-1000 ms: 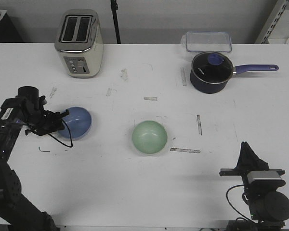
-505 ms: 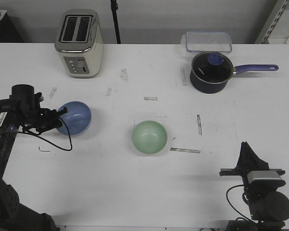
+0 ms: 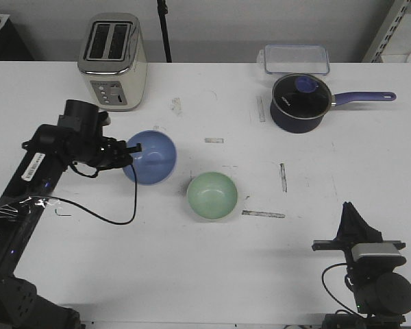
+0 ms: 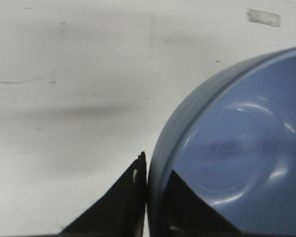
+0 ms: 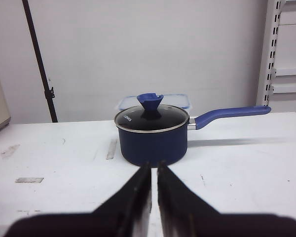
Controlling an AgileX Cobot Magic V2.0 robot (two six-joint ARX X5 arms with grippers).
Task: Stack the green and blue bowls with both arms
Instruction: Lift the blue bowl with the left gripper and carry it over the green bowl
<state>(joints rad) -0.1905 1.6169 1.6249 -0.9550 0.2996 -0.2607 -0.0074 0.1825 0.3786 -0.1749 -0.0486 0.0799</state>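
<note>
Over at 9 o'clock on the table (image 3: 212,274): our left gripper (image 3: 133,147) is pinching the rim of the blue bowl (image 3: 151,157), one finger inside the wall, one outside.
Blue bowl spot: just up and left of the green bowl (image 3: 212,195), near it but not touching as far as we can tell; whether it's lifted or resting, we can't tell from the front view.
Green bowl spot: roughly table center, sitting upright and open.
Right gripper (image 5: 154,197): parked at about 5 o'clock, fingers pressed nearly together, holding nothing, pointed at the saucepan (image 5: 153,136).
Handling guess: both bowls look glossy, stiff and light, so we'd expect a slick rim that can pivot in a thin pinch. Probably chips if dropped.
Where to grab: the rim wall is really the only option, as the left wrist view shows on the blue bowl (image 4: 227,158).
Bystanders: toaster (image 3: 113,62) at 11 o'clock, clear container (image 3: 296,58) at 1 o'clock.
</note>
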